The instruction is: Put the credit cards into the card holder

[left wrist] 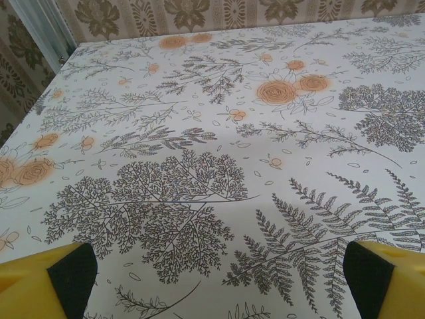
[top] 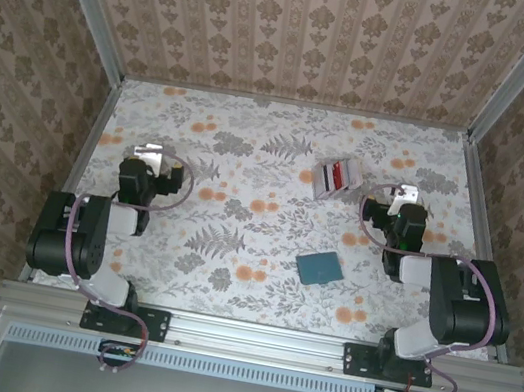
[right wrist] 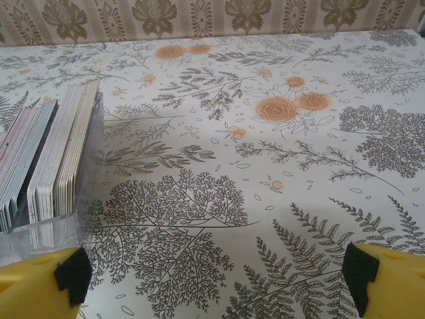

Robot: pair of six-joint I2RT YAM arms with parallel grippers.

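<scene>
Both arm bases line the near desk edge from above, the teal card holder lying flat nearer the right one and the credit cards farther back; at the left wrist, the left hand gapes wide and empty; at the right wrist, the right hand gapes empty beside the cards' clear tray.

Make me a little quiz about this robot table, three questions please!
1. True or false: the right gripper is holding a card.
2. Pick one: the cards standing in the clear tray are nearer to A) the left gripper or B) the right gripper?
3. Fill in: the card holder lying flat on the table is coloured ____.
Key: 1 false, it is open with nothing in it. 2 B. 3 teal.
</scene>
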